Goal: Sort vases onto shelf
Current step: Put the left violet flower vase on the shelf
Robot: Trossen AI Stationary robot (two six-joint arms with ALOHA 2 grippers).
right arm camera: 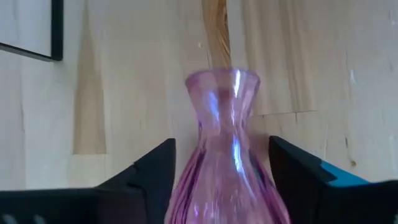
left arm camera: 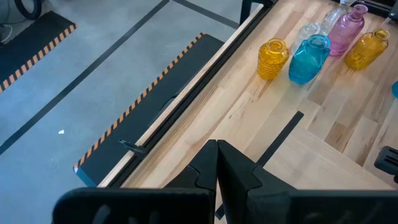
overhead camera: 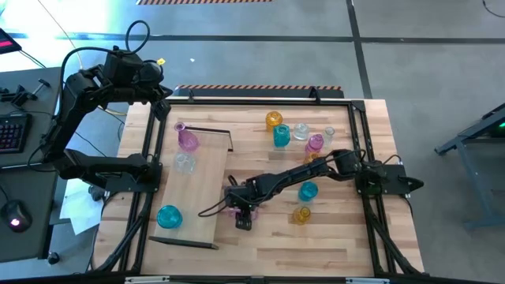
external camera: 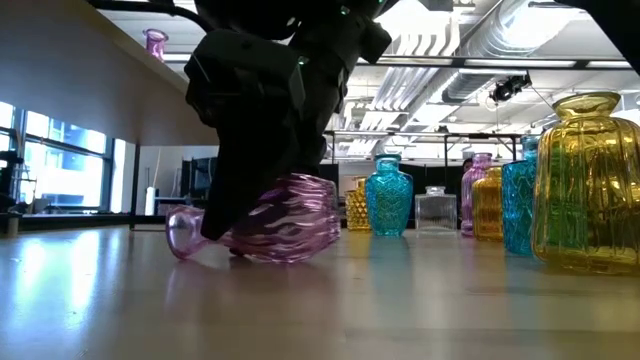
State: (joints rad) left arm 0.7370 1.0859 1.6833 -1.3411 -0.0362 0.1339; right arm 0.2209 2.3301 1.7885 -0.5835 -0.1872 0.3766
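- The right gripper [overhead camera: 239, 211] is down at the tabletop just right of the shelf's [overhead camera: 207, 185] right long edge, near the table's middle. Its fingers [right arm camera: 152, 165] stand apart on either side of a pink vase [external camera: 270, 220] that lies on its side; whether they press the glass I cannot tell.
- That fallen pink vase rests on the bare table [overhead camera: 331, 244], its mouth pointing away from the gripper, close to the shelf's edge but not on it.
- The shelf lies on the table's left half, with a dark rail [overhead camera: 209, 131] at its far end. On it stand a pink vase [overhead camera: 188, 140] and a clear vase [overhead camera: 184, 162] toward the far end, and a teal vase [overhead camera: 169, 216] at the near end; the middle of the board is bare.
- A cluster of vases [overhead camera: 296, 134] stands at the far right of the table; a teal vase [overhead camera: 308, 191] and a small amber vase [overhead camera: 301, 214] stand just on the near side of the right arm.
- The near stretch of table is open wood.
- The left gripper [left arm camera: 217, 180] is closed and holds nothing, raised at the table's far left corner.
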